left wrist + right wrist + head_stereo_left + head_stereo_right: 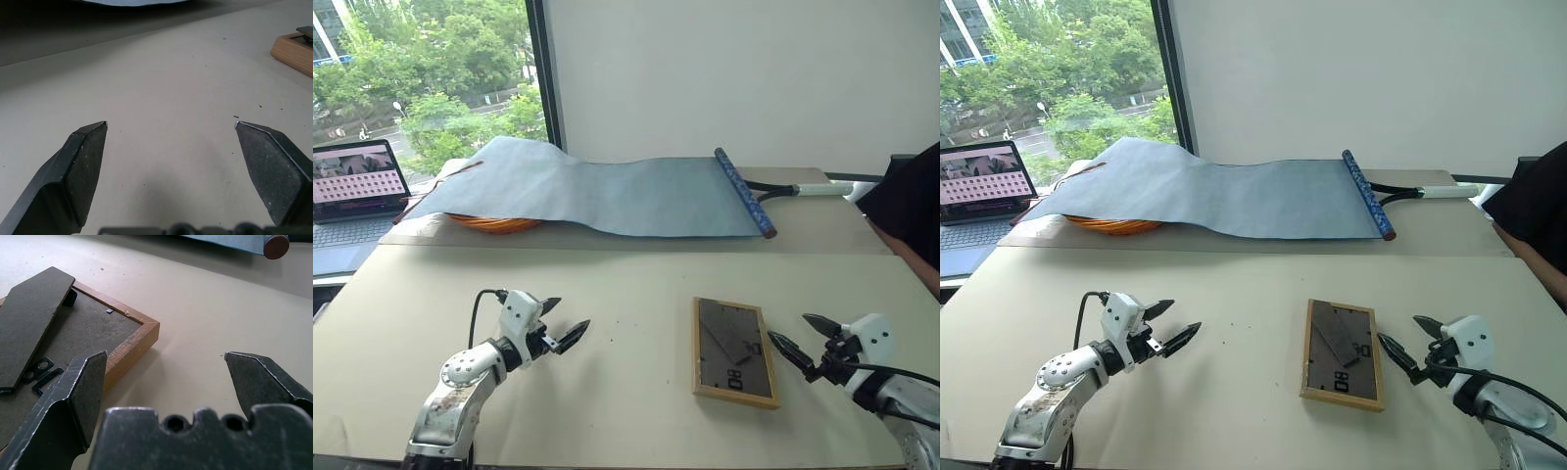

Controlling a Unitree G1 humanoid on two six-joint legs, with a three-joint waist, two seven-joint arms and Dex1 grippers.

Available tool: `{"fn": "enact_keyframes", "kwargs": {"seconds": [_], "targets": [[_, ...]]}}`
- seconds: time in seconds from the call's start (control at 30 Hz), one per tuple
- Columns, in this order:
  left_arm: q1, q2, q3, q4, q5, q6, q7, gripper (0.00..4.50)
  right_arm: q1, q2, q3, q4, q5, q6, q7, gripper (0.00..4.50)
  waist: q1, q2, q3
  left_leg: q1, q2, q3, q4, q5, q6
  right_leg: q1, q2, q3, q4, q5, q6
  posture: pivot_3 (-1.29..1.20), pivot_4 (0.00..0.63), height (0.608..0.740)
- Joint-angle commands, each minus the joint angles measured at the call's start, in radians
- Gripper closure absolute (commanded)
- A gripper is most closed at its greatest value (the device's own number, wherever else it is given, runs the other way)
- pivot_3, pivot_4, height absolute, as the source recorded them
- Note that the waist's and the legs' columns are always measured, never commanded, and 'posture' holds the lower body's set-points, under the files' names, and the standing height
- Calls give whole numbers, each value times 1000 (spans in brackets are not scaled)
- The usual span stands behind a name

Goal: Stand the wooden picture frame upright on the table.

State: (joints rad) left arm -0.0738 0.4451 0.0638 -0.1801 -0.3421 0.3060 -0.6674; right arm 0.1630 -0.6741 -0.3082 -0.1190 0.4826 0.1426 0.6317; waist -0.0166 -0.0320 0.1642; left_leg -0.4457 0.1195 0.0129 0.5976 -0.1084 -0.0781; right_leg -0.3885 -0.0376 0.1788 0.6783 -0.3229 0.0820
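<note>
wooden picture frame (735, 352) flat, back up, lower right of centre on table (626, 294) | right gripper (802, 336) spread wide, empty, just beside frame's right edge | left gripper (560, 321) spread wide, empty, well apart at lower left | advice: pinch near rim, tilt up, swing easel leg (29, 318) out first

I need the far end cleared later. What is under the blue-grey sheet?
An orange rim peeks out beneath the blue-grey sheet at its raised left end; the rest of whatever lies underneath is covered.
</note>
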Motion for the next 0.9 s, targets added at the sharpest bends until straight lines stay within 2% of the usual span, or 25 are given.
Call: {"fn": "enact_keyframes", "kwargs": {"seconds": [0.03, 0.13, 0.3, 0.33, 0.37, 0.5, 0.6, 0.7, 0.77, 0.9], "targets": [[-51, 47, 35, -22, -84, 68, -63, 0, -13, -16, -63, -14, 30, 7, 37, 44, 0, 0, 0, 0, 0, 0, 0, 0, 0, 0, 0, 0, 0, 0, 0, 0, 150, 698], [-172, 127, 68, -15, -198, 173, -172, 0, -32, -108, -109, -15, 71, 47, 140, 44, 2, 1, 1, -1, 0, -2, 0, 0, 0, 0, 0, -2, 1, 0, 0, 0, 150, 698], [-282, 182, 28, -8, -258, 249, -268, 0, -31, -208, -143, -28, 77, 90, 243, 44, 1, 1, 1, 0, -1, -2, 3, 0, 1, 3, 0, -2, -1, -1, 1, 0, 150, 698], [-302, 185, 19, -4, -267, 264, -285, 531, -32, -224, -147, -32, 72, 95, 256, 274, 1, 1, 1, -1, -1, -2, 2, 0, 1, 2, 0, -2, -1, -1, 1, 0, 150, 698], [-320, 192, 1, -4, -264, 269, -308, 696, -28, -243, -149, -35, 60, 93, 278, 548, 1, 1, 1, -1, -1, -2, 1, 0, 1, 2, 0, -2, -1, -1, 1, 0, 150, 698], [-370, 197, -71, -4, -242, 275, -367, 2103, 12, -324, -123, -38, -22, 90, 346, 1699, 2, 1, 1, -2, -1, -3, 0, 0, 1, 1, 0, -3, -1, -1, 0, 0, 150, 698], [-405, 190, -196, 30, -148, 234, -411, 3237, 12, -362, -95, -45, -47, 136, 361, 2810, 2, 1, 1, -1, -1, -3, 1, 0, 1, 2, -1, -3, -1, -1, 1, 0, 150, 698], [-446, 121, -323, 93, -55, 187, -414, 4365, -19, -366, -37, -67, -66, 188, 353, 3829, 1, 1, 1, -1, -1, -3, 2, 0, 1, 2, -1, -3, -1, -1, 2, 0, 150, 698], [-469, 74, -396, 127, -1, 152, -423, 4500, -34, -365, 12, -74, -89, 210, 357, 4469, 1, 1, 1, -3, -1, -4, 4, 0, 1, 2, 0, -3, -1, -1, 2, 0, 150, 698], [-509, -21, -521, 220, 115, 79, -418, 4500, -88, -336, 128, -18, -166, 201, 340, 4469, 2, 1, 1, -9, -2, -6, 9, -1, 2, 0, -1, -4, -1, 0, 3, 0, 150, 698]]}}
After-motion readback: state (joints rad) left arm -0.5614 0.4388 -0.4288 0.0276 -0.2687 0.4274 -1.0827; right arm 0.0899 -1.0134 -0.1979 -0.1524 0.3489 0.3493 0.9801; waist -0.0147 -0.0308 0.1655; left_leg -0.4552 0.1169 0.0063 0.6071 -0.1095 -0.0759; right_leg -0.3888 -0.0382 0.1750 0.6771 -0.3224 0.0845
